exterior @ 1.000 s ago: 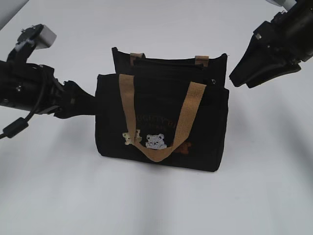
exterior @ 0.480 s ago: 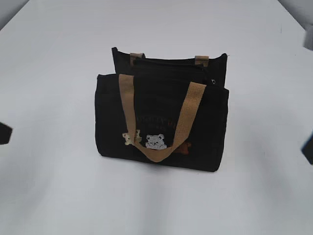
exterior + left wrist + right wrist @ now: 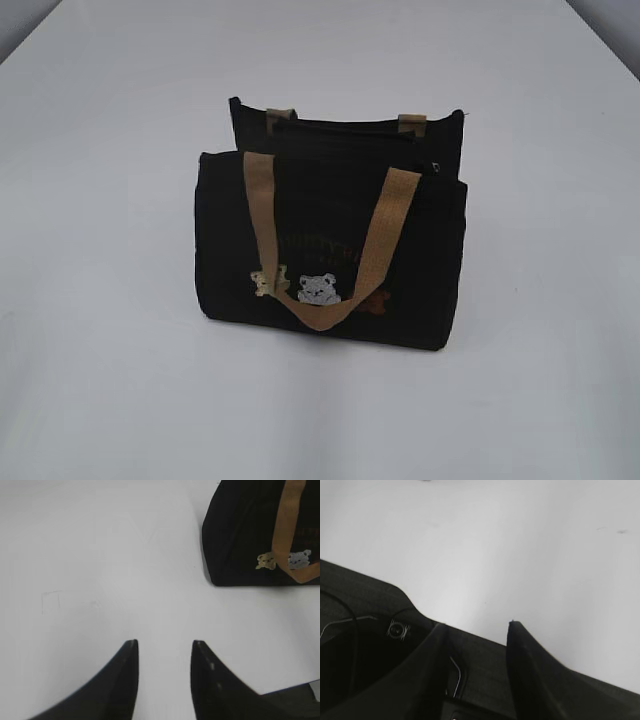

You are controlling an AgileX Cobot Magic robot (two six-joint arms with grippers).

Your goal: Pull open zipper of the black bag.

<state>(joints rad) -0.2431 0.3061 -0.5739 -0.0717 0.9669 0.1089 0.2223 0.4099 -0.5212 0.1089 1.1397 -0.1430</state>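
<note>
Table [image 3: 110,380]: plain white surface seen in all three views, bare apart from the bag.
Black bag [image 3: 330,290]: stood upright near the middle of the table in the exterior view, front panel toward the camera; in the left wrist view its lower left corner sat at the upper right [image 3: 240,545], well apart from the fingers.
Handles: one tan webbing strap [image 3: 375,250] drooped in a loop down the front panel; the second showed only as two short tan stubs at the rear top edge [image 3: 412,123].
Bear patches [image 3: 318,289]: small pale figures low on the front, just beside the hanging strap, with faint tan lettering above them.
Zipper [image 3: 345,125]: ran as a thin dark line along the bag's top; the top looked gaped, but the pull was too small to make out for certain.
Left gripper [image 3: 162,647]: two black fingers stood apart over bare table, holding nothing.
Right gripper [image 3: 477,627]: fingers parted with nothing between them, over dark equipment and white table; no bag in that view.
</note>
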